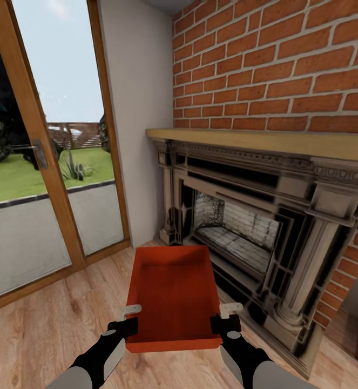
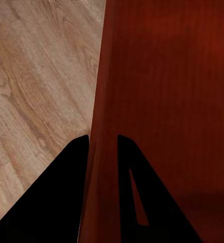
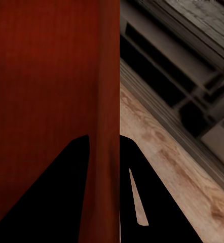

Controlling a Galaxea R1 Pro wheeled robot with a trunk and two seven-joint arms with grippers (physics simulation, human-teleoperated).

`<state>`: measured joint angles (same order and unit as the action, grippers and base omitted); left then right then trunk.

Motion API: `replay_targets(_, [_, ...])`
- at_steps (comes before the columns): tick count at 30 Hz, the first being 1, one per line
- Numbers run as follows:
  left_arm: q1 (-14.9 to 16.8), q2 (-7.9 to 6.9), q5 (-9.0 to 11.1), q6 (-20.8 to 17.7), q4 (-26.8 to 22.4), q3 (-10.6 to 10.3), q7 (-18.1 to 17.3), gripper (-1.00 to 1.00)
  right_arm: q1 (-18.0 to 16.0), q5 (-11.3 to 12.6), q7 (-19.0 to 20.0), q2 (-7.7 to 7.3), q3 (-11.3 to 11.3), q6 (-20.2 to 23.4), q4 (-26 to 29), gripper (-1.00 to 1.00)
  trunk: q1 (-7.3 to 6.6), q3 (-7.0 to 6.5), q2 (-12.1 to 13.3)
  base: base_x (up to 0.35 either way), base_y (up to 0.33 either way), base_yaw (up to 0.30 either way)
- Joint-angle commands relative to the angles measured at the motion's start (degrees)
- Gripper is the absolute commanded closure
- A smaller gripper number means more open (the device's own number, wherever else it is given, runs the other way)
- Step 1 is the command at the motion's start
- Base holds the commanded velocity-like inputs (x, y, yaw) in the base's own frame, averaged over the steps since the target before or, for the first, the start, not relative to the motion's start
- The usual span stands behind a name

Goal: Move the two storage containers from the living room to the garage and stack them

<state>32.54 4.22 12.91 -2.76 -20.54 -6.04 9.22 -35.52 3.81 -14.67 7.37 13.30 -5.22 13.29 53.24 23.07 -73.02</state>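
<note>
Left gripper [image 1: 129, 319]: fingers closed on the left wall of the orange-red bin [image 1: 173, 294]; in the left wrist view its fingers [image 2: 74, 167] pinch that thin wall [image 2: 99, 126] from both sides.
Right gripper [image 1: 228, 317]: clamped on the bin's right wall, one finger [image 3: 76, 167] inside, one outside.
Bin: held level between both arms above the wood floor [image 1: 44, 324], open top showing nothing inside.
Fireplace [image 1: 254, 216]: just beyond and right of the bin, dark carved surround under a wood mantel [image 1: 254, 141].
Brick wall [image 1: 276, 59]: above the mantel.
Glass door [image 1: 38, 162]: far left, lawn outside.
</note>
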Motion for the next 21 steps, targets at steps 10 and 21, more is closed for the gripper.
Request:
replay_targets(10, [-0.02,-0.15,0.94,-0.32,0.28,-0.27,0.69,1.0,-0.08,-0.56,-0.54,0.01,-1.01,-0.41,0.16,1.0,0.0,-0.82,-0.04,0.0,0.0,0.0])
replay_targets(21, [-0.02,-0.15,0.91,-0.35,0.33,-0.29,0.71,1.0,-0.08,-0.56,-0.54,0.01,-1.03,-0.41,0.16,1.0,0.0,-1.78,-0.04,0.0,0.0,0.0])
